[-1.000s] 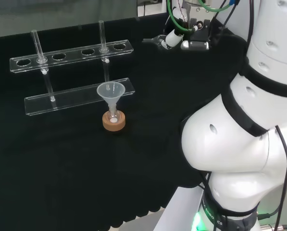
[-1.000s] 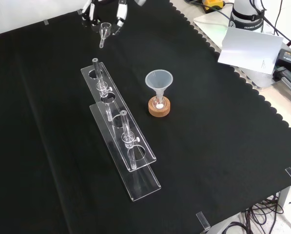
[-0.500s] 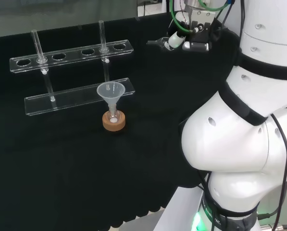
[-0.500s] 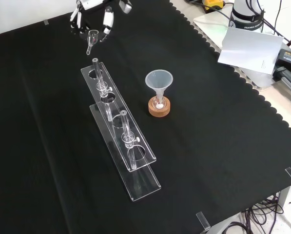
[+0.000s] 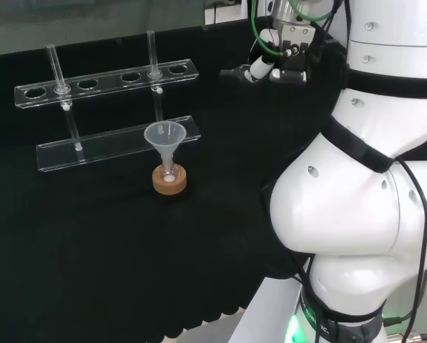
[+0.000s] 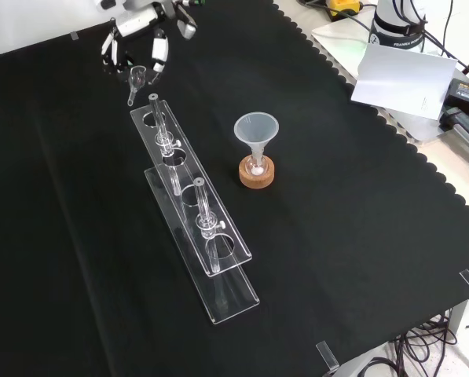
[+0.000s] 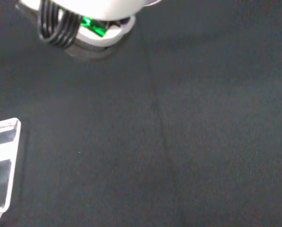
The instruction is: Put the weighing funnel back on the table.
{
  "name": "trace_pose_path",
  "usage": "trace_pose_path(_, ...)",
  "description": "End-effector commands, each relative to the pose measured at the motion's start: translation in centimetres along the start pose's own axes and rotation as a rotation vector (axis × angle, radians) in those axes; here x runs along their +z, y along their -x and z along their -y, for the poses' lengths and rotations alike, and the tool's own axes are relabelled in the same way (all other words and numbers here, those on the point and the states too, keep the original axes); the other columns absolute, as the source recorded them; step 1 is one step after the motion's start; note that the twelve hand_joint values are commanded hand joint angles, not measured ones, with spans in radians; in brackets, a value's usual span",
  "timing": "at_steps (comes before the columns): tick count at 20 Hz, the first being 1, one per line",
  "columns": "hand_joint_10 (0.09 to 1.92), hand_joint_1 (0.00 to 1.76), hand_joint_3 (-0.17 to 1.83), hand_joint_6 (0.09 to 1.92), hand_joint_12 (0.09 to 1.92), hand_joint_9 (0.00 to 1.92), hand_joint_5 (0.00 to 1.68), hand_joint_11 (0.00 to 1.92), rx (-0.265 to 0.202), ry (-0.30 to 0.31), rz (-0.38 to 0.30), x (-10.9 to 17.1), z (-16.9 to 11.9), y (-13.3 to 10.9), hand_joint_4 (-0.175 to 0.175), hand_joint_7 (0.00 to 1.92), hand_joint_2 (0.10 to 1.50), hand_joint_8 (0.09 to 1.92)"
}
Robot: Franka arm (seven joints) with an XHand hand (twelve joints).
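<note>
Evidently unfinished: the hand [image 6: 157, 49] pinched the weighing funnel [image 6: 135, 78] above the counter [image 6: 61, 196], ten o'clock from the funnel [image 6: 255, 129], not yet set down.

We see the tube rack [image 6: 185, 182] and its upright tubes [image 6: 159, 126] just below the hand [image 6: 157, 51] pinching the weighing funnel [image 6: 136, 77] in the front view. Bare cloth [image 6: 53, 220] lies open to their left, and the funnel [image 6: 255, 129] stands well right.

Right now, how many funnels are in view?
2. The funnel stands in a flask on a cork ring, right of the rack in the front view. The weighing funnel is held by the robot hand at the rack's far end.
</note>
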State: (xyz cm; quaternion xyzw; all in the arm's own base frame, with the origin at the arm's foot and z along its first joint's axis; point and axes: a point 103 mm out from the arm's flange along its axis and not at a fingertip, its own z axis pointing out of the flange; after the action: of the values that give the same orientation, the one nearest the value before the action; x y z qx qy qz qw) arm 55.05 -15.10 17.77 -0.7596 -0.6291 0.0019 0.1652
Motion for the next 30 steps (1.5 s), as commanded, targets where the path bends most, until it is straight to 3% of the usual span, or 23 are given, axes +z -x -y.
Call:
trace_pose_path(1, 0.23, 1.13, 0.52, 0.46, 0.92, 1.06, 1.36, 0.97, -0.028, -0.065, 0.005, 3.6, -2.4, -0.1, 0.175, 0.52, 0.70, 0.72)
trace_pose_path(15, 0.23, 1.13, 0.52, 0.46, 0.92, 1.06, 1.36, 0.96, -0.055, -0.131, 0.028, 8.5, -4.5, -0.4, 0.175, 0.52, 0.70, 0.72)
trace_pose_path(30, 0.22, 1.13, 0.52, 0.46, 0.92, 1.02, 1.36, 0.94, -0.033, -0.131, 0.064, 9.7, -5.4, 0.6, 0.175, 0.49, 0.70, 0.71)
